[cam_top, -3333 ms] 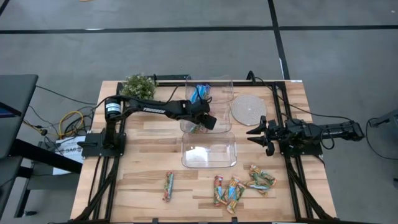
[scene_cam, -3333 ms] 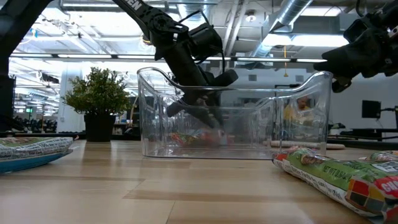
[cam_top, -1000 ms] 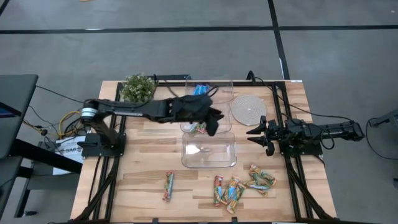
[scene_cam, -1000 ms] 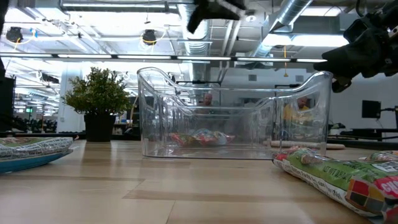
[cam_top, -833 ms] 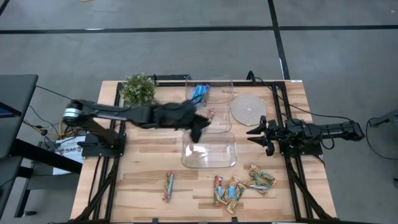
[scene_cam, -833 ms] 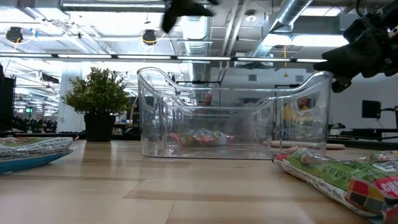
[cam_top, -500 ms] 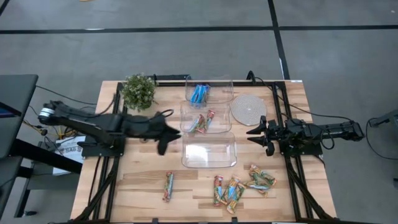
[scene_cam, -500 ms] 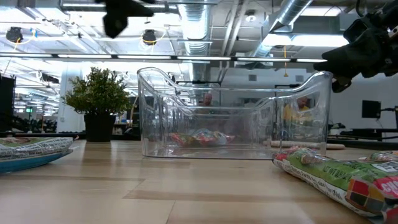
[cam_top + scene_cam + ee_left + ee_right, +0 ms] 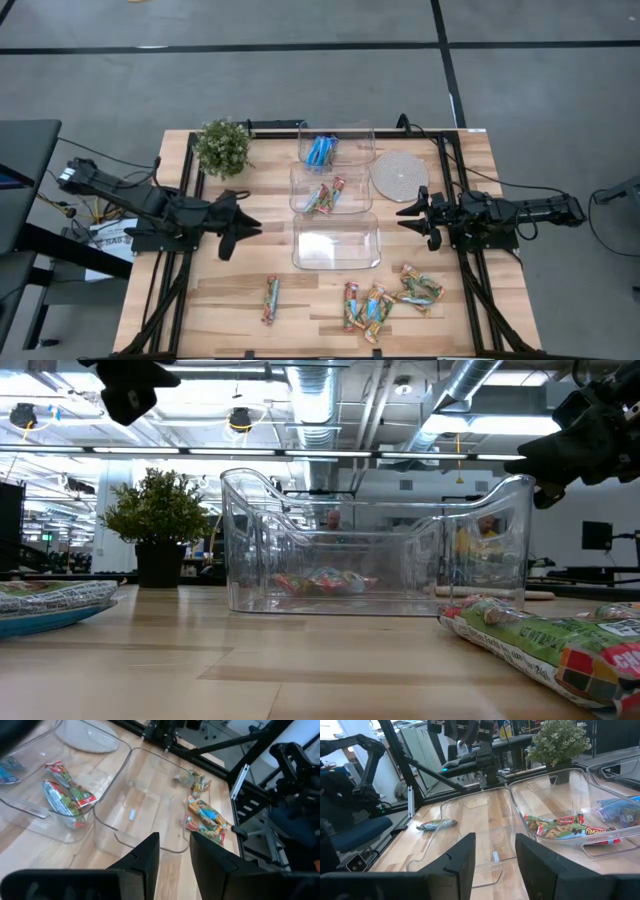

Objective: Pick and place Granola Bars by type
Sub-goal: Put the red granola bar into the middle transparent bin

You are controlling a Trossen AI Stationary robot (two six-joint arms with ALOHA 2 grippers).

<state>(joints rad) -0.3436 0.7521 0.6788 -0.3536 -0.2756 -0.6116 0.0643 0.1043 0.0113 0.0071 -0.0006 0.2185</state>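
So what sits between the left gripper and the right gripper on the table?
In the high view, the empty clear tub lies between the left gripper and the right gripper, with bare wood on either side of it.

some readable text, granola bar wrappers (image 9: 545,645) printed and partly legible

In the low view, a granola bar (image 9: 545,650) at 4 o'clock is cut off by the edge; some wrapper print is large enough to read.
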